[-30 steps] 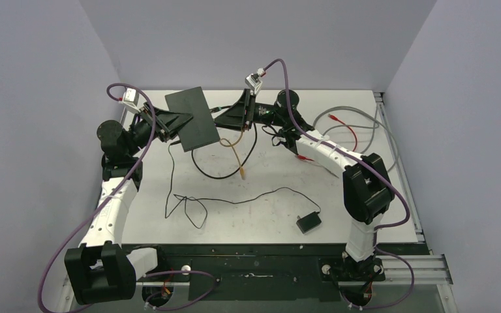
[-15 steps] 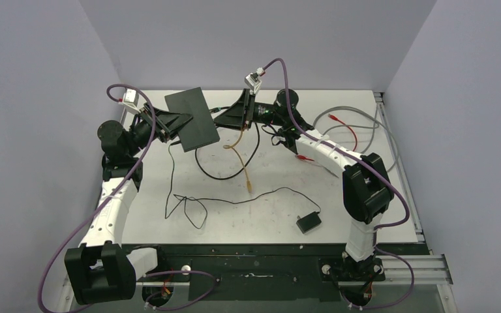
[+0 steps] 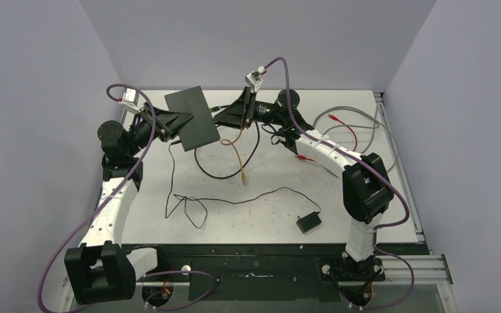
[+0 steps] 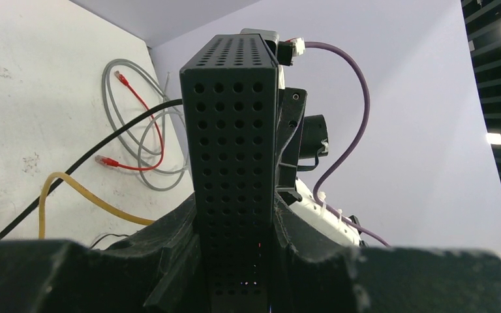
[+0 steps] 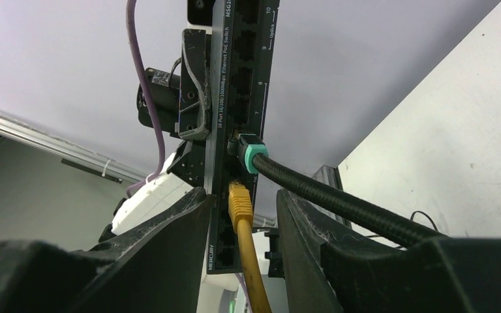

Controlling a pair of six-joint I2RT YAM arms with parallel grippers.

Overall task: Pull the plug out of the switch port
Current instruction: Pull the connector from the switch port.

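Note:
My left gripper (image 3: 173, 124) holds the switch (image 3: 192, 119), a flat black box, tilted up off the table. In the left wrist view its perforated end (image 4: 235, 150) stands clamped between my fingers (image 4: 169, 261). A yellow plug (image 5: 240, 201) sits in a port on the switch's socket edge (image 5: 241, 78), and its yellow cable (image 3: 237, 153) hangs down to the table. My right gripper (image 5: 244, 195) straddles this plug, open, with a gap on each side. A teal-collared plug (image 5: 251, 153) on a thick black cable occupies a port above it.
A small black adapter block (image 3: 308, 222) with a thin black cord (image 3: 235, 199) lies near the front of the table. A coiled grey cable and a red cable with red plugs (image 3: 346, 127) lie at the back right. The thick black cable (image 3: 225, 171) loops under the switch.
The yellow cable's loose end swung down and to the right, then back. My right gripper's jaws shifted slightly around the plug. The left arm and the switch stayed still.

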